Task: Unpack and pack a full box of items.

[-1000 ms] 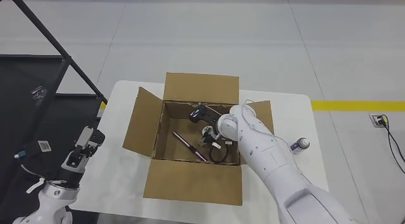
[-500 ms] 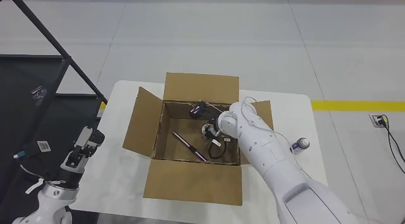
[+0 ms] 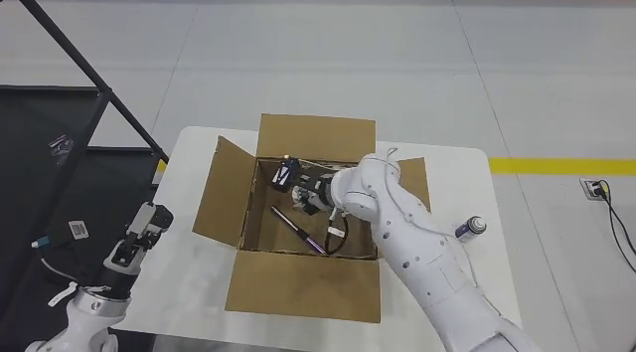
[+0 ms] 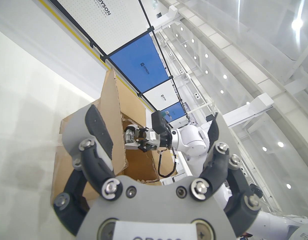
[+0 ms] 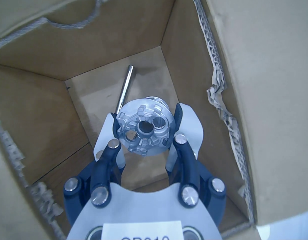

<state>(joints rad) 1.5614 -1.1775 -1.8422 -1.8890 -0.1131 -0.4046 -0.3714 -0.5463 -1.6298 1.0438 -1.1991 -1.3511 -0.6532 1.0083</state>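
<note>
An open cardboard box (image 3: 303, 287) stands in the middle of the white table (image 3: 179, 282). My right gripper (image 5: 146, 117) is inside it, above the floor, shut on a round toothed metal part (image 5: 144, 132). In the top view the right gripper (image 3: 298, 188) is near the box's back left corner. A thin metal rod (image 5: 124, 89) lies on the box floor below the part; from above it looks purple-dark (image 3: 298, 230). My left gripper (image 4: 154, 126) stands open and holds nothing, left of the box at the table's edge (image 3: 147, 225), facing the box (image 4: 111, 126).
A small dark can with a light cap (image 3: 470, 228) lies on the table to the right of the box. The box's side flaps (image 3: 219, 198) stick out and up. A black frame (image 3: 89, 84) stands to the left of the table.
My right gripper has carried the metal part from the middle of the box toward its back left. The left arm has shifted slightly toward the table's near edge.
</note>
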